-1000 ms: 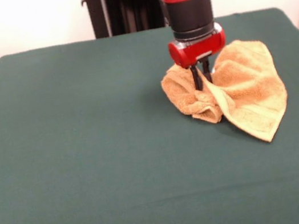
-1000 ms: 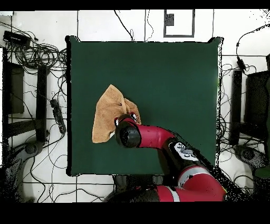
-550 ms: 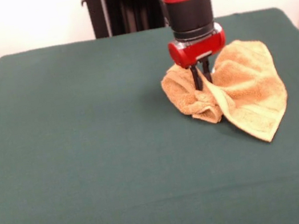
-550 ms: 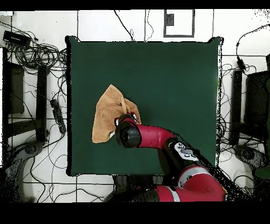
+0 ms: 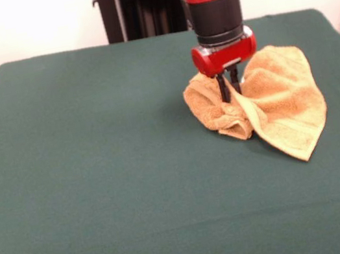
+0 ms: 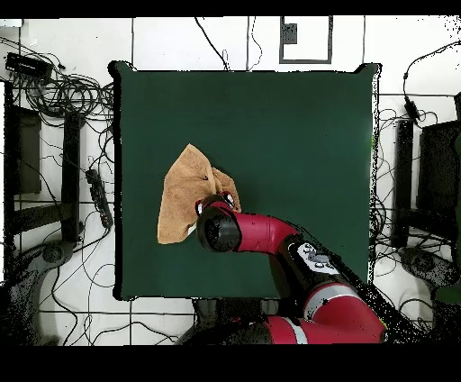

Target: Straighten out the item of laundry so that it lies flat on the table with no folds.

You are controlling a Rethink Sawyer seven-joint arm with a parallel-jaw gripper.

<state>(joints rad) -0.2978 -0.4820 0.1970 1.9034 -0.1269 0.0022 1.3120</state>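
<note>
The large rectangular tabletop (image 5: pixel 103 198), covered in plain dark green cloth, lies bare across its left and middle parts in the front view. Right of centre and toward the far side sits the small orange-tan terry-cloth towel (image 5: pixel 284 103), crumpled rather than flat. Its left portion is bunched into a rumpled lump with a rolled fold at the near side, while its right portion spreads wider and runs down to a pointed corner with a flat woven border band along the edge. The red and black arm (image 5: pixel 210 1) comes down over the towel's bunched part, and the gripper (image 5: pixel 229 87) stands with its dark fingers (image 5: pixel 223 89) pressed down into the cloth, clenched close together on a ridge of the towel between the lump and the wider spread. In the overhead view the towel (image 6: pixel 183 194) lies in the left half of the tabletop (image 6: pixel 297 153), near the left edge, with the arm's wrist covering its right-hand side.
</note>
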